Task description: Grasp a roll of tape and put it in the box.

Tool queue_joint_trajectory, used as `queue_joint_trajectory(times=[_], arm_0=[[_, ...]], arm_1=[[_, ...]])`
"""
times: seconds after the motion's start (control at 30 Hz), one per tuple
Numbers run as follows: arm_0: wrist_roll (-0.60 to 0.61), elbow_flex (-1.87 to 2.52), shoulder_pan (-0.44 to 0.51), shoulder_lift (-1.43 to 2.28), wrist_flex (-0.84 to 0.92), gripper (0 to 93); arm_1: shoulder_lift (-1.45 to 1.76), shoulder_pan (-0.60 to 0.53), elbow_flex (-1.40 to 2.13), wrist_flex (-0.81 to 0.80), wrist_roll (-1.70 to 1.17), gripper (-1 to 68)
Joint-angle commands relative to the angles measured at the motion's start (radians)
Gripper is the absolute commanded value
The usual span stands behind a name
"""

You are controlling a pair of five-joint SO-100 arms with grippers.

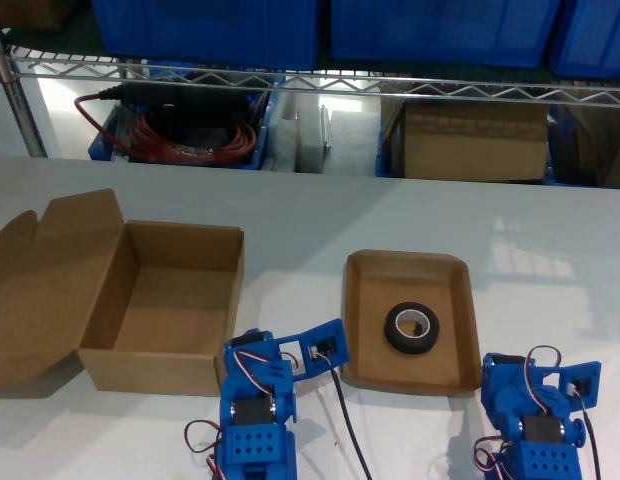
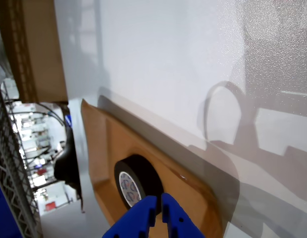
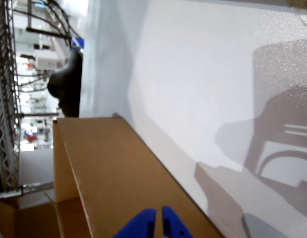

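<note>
Jaws of my first gripper [image 2: 157, 210] and my second gripper [image 3: 157, 220] are pressed together, empty; the roll of tape [image 1: 410, 327] lies in the tray [image 1: 362, 300], the box [image 1: 180, 300] beside it.

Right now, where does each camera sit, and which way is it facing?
Exterior view: high on the arms' side, looking down across the table toward the wire shelf; shows the box, tray, my second arm and first arm.
First wrist view: rides my first end effector, facing the roll of tape; closed blue fingertips show.
Second wrist view: rides my second end effector, facing the box's outer wall; closed fingertips show.
Shared: exterior and first wrist views both show the tape in the tray.
</note>
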Motion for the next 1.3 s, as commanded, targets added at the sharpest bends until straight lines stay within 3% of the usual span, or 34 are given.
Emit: queue_joint_trajectory(times=[0.0, 0.53, 0.6, 0.67, 0.77, 1.0, 1.27], arm_0=[[0.028, 0.035, 0.018, 0.02, 0.002, 0.0], [0.023, 0.035, 0.018, 0.021, 0.0, 0.0], [0.012, 0.032, 0.02, 0.021, -0.006, 5.0], [0.037, 0.003, 0.069, 0.017, -0.023, 19.5], [0.1, -0.149, 0.204, -0.067, 0.006, 29.4], [0.218, -0.67, 0.474, -0.703, 0.144, 30.9], [0.256, -1.144, 0.614, -1.424, 0.281, 30.3]], arm_1=[[0.006, -0.003, 0.014, -0.005, 0.003, 0.3], [0.006, -0.003, 0.014, -0.005, 0.003, 0.3], [0.006, -0.003, 0.014, -0.005, 0.003, 0.3], [0.006, -0.003, 0.014, -0.005, 0.003, 0.3], [0.006, -0.003, 0.014, -0.005, 0.003, 0.3], [0.006, -0.003, 0.014, -0.005, 0.003, 0.3], [0.006, -0.003, 0.014, -0.005, 0.003, 0.3]])
